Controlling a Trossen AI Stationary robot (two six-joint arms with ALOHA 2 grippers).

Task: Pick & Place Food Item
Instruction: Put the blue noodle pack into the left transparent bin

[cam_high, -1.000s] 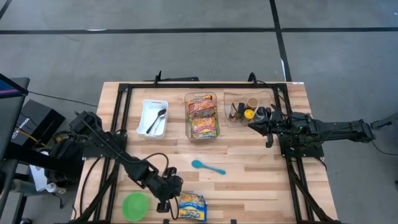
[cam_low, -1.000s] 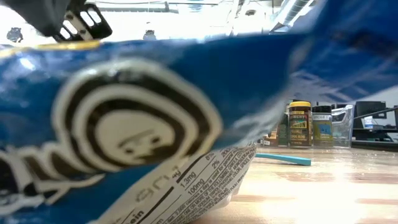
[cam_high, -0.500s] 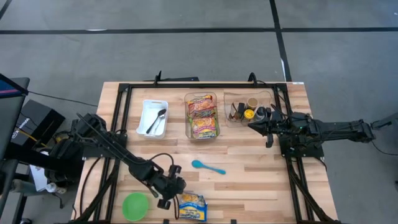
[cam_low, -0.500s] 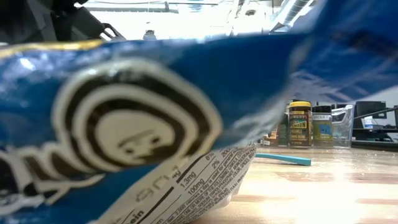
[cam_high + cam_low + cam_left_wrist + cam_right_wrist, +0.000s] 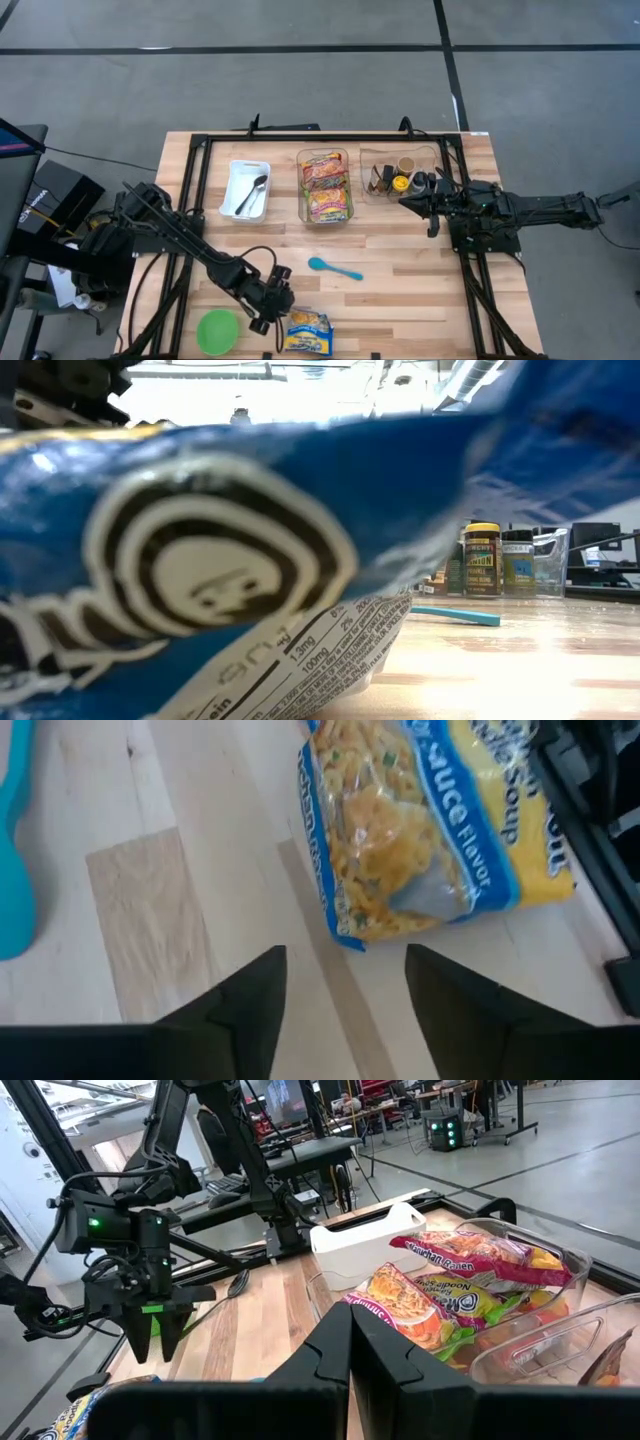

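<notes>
A blue-and-yellow noodle soup packet (image 5: 308, 333) lies flat on the wooden table at its near edge. In the low view the packet (image 5: 250, 560) fills most of the picture. My left gripper (image 5: 266, 316) stands open just left of it, slanting down. In the left wrist view my left gripper (image 5: 345, 990) has bare wood between its fingers, and the packet (image 5: 430, 830) lies just ahead, untouched. My right gripper (image 5: 352, 1342) waits shut and level near the far right, holding nothing.
A green bowl (image 5: 218, 332) sits left of my left gripper, and a teal spoon (image 5: 335, 268) lies mid-table. At the back stand a white tray (image 5: 247, 188) with a metal spoon, a clear bin of noodle packets (image 5: 325, 185) and a clear bin of jars (image 5: 400, 175).
My left gripper has sunk a little toward the table beside the packet and rolled about its own axis. Its fingers have opened. The packet has stayed where it was.
</notes>
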